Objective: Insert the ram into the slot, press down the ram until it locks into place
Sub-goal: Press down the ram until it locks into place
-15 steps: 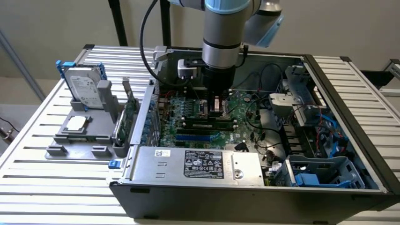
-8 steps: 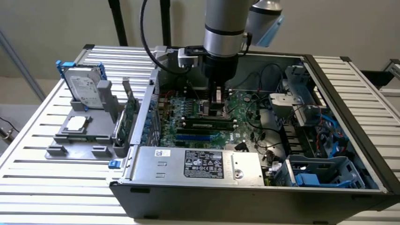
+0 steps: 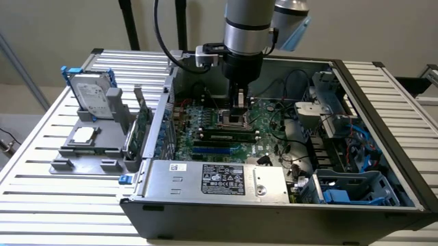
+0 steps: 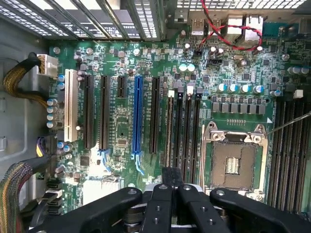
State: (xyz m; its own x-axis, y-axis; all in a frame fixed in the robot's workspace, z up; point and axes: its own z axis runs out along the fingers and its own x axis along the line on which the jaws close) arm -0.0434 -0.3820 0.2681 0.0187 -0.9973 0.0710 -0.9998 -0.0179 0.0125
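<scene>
The ram [image 3: 229, 137], a long green stick, stands on edge in one of the parallel black slots [image 3: 226, 132] on the motherboard, next to the square CPU socket [image 3: 231, 120]. In the wrist view the ram [image 4: 170, 131] is a thin strip in one of the memory slots, with empty black slots [image 4: 187, 131] beside it. My gripper [image 3: 240, 108] hangs over the memory slots, a little above the board and beside the CPU socket. Its fingers [image 4: 172, 177] are pressed together with nothing between them, over the near end of the slot row.
The open PC case has a silver power supply [image 3: 219, 179] at the front and cables and drive cages [image 3: 342, 128] on the exterior view's right. A grey fixture [image 3: 89, 148] on the exterior view's left holds a hard drive [image 3: 92, 95] and upright green cards [image 3: 140, 125]. More memory slots [image 4: 291, 145] flank the CPU socket [image 4: 234, 162].
</scene>
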